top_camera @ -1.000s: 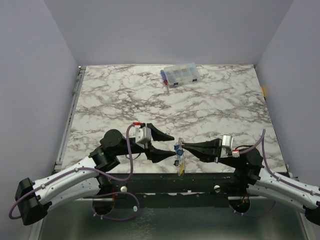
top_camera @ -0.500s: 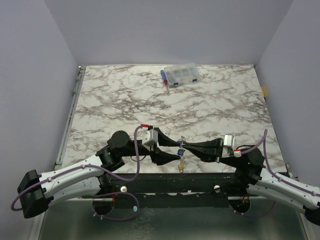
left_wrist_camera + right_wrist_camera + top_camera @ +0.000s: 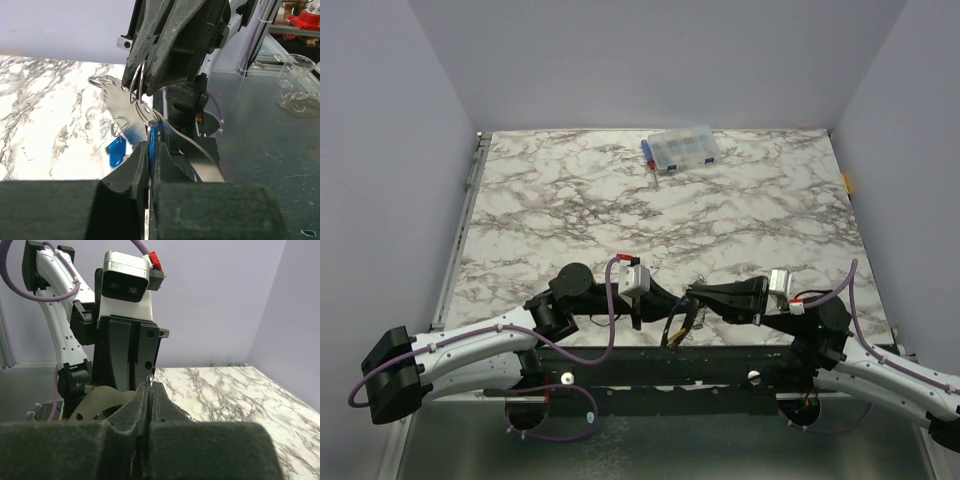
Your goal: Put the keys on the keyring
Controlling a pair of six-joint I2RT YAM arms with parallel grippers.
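Marble-patterned table (image 3: 540,200) with the left arm (image 3: 470,345) and right arm (image 3: 880,365) reaching in from its near edge, their tips meeting close to that edge. A clear compartment box (image 3: 681,148) with blue parts stands well apart, by the far edge. Left gripper (image 3: 150,160): fingers drawn almost together, with only a narrow slit between them, in which the thin edge of a blue key (image 3: 152,142) is pinched. Right gripper (image 3: 148,395): fingers pressed together on the keyring (image 3: 136,82), whose thin wire loops emerge from the fingertips just above the left gripper. A flat silver strip (image 3: 190,150) hangs from the loops and curves down past the left fingers. A second blue key (image 3: 116,151) dangles beside it over the marble.
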